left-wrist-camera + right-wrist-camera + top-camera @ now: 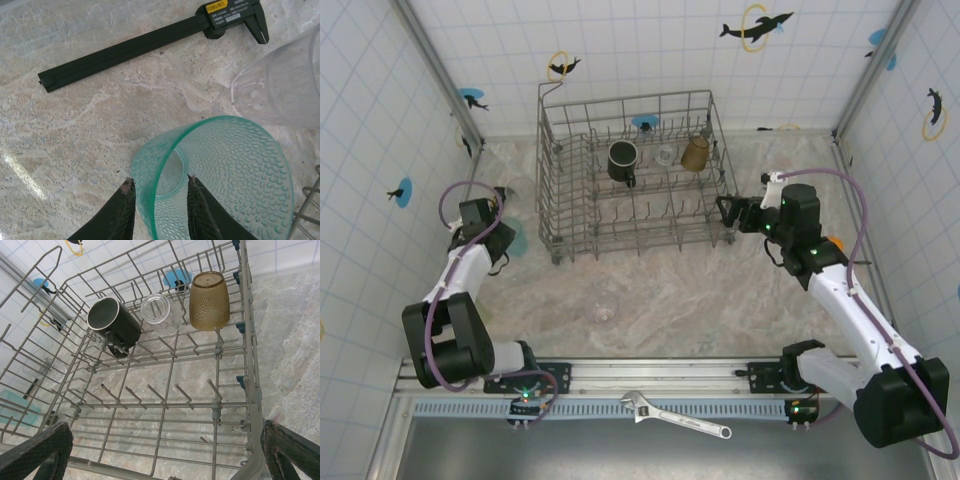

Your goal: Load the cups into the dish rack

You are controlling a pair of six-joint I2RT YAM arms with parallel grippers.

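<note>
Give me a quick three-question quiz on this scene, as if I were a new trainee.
1. True or false: the dish rack holds a black mug, a clear glass and an amber tumbler.
2. Which cup's wall sits between the fingers of the left tool? A) black mug B) teal cup C) amber tumbler
3. Fill in: the jaws of the right tool stand ____.
Key: 1 true; 2 B; 3 open.
</note>
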